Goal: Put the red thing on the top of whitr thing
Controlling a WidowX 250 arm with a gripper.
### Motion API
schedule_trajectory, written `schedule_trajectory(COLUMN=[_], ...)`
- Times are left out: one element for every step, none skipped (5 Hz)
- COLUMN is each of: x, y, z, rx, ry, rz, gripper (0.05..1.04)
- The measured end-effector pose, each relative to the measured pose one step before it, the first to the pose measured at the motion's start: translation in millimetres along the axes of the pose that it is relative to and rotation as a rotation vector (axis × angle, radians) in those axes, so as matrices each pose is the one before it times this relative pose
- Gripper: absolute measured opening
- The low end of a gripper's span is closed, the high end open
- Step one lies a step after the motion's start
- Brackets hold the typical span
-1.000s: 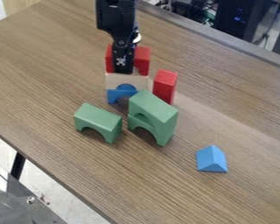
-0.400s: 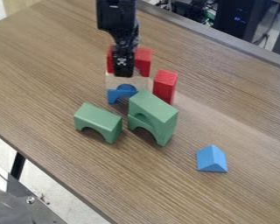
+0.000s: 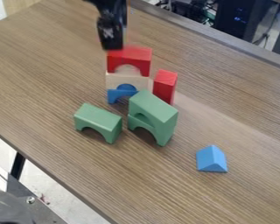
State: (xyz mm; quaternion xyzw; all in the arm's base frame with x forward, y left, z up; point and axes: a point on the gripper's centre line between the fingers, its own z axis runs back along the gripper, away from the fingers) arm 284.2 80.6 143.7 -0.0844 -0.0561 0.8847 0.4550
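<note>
You will find the smooth-faced red arch block (image 3: pixel 136 55) seated, opening downward, on the white block (image 3: pixel 115 80), which stands above the blue arch piece (image 3: pixel 113 96) on the wood-grained tabletop (image 3: pixel 242 118). Locate the black claw (image 3: pixel 112 46) at the red arch block's upper left edge; it is spread open, but you cannot tell whether it touches the block. Beside the stack, note the upright red rectangular block (image 3: pixel 165 85).

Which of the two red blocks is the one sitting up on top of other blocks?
The red arch block, sitting on the white block; the other, a plain red block without an arch, stands beside that stack.
</note>
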Motion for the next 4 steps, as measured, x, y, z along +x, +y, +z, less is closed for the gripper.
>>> schedule_trajectory(x=[9.09,8.94,5.94,-7.45], y=[-8.42,5.92,23.23,31.85], z=[34.26,37.66,0.47,-20.18], rx=[0.0313,0.025,-0.0235,-0.0245], ry=[0.0546,0.0241,-0.0334,-0.0071], rz=[-0.0117,-0.098,-0.2413,-0.2338], gripper=[0.999,0.999,0.999,0.999])
